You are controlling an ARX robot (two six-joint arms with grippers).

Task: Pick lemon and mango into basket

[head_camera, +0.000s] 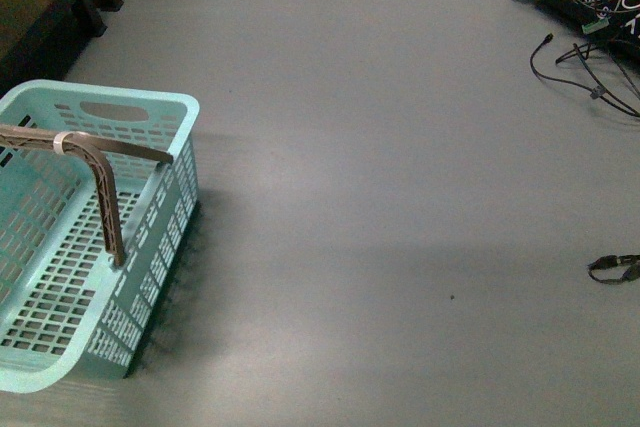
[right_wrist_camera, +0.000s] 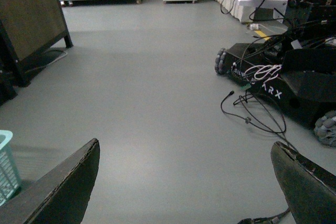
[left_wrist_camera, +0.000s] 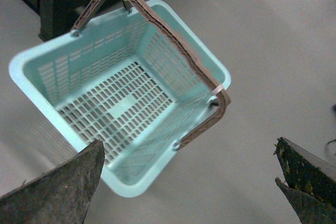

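Front view, basket [head_camera: 165,237] on grey floor [head_camera: 380,197], loose cables [head_camera: 590,77] far right

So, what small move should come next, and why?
Probably turn to search for the fruit: the basket is empty, the left gripper and right gripper are open and hold nothing, and no lemon or mango shows in any view.

My left hand [left_wrist_camera: 189,145] has dark, rough, wedge-shaped fingers [left_wrist_camera: 60,195], one flecked yellow-green; my right hand [right_wrist_camera: 186,148] has smoother dark ones, pale-edged.
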